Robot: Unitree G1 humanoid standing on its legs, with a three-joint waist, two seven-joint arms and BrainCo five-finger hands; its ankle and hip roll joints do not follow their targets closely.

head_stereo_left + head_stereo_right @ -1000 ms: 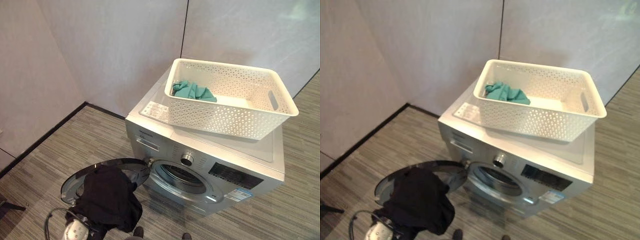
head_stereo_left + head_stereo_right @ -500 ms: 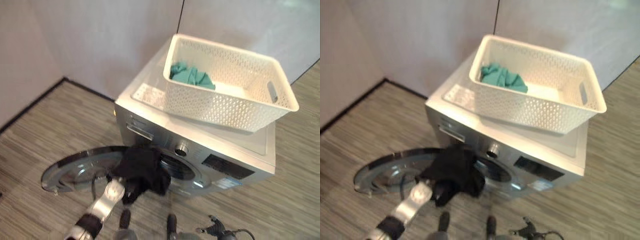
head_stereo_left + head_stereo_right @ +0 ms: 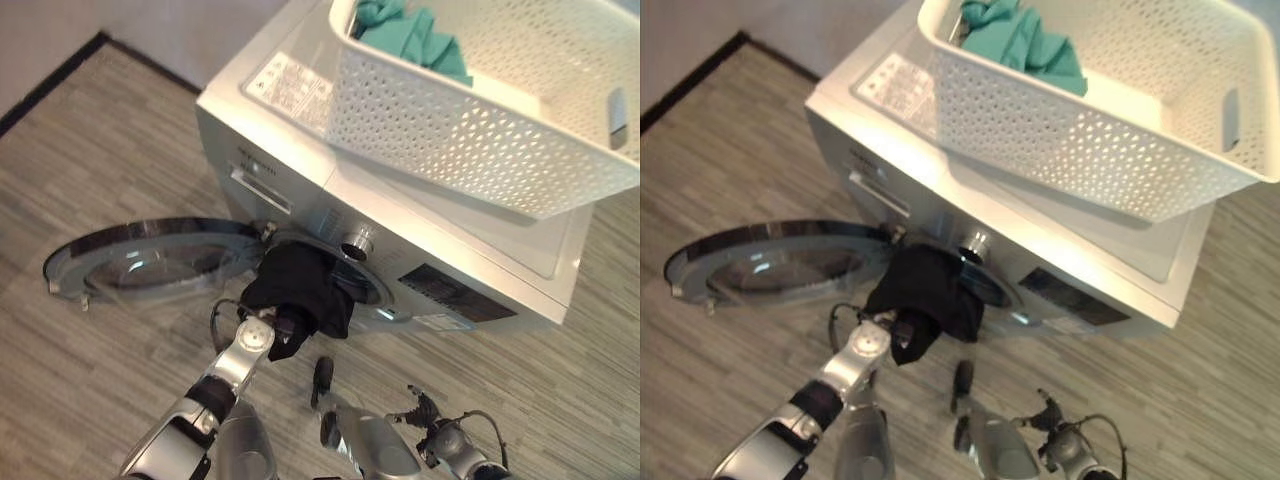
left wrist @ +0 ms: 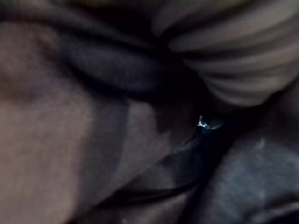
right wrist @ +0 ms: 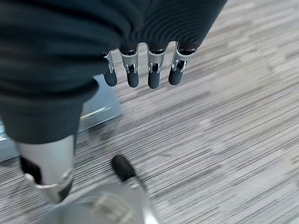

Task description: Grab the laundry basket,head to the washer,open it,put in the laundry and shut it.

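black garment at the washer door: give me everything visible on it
The black garment is a soft, matte dark cloth, bunched into a crumpled lump with folds. It hangs at the mouth of the washing machine, covering the left part of the drum opening, a flap drooping below the rim. The left hand meets it from below, fingers buried in the fabric. The open round door lies to its left, apart from it.

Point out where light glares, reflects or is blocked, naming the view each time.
Left eye view: pale reflections on the open washer door glass. Right eye view: bright sheen on the washer top. Left wrist view: dim, the black garment close up. Right wrist view: evenly lit floor past the right hand.
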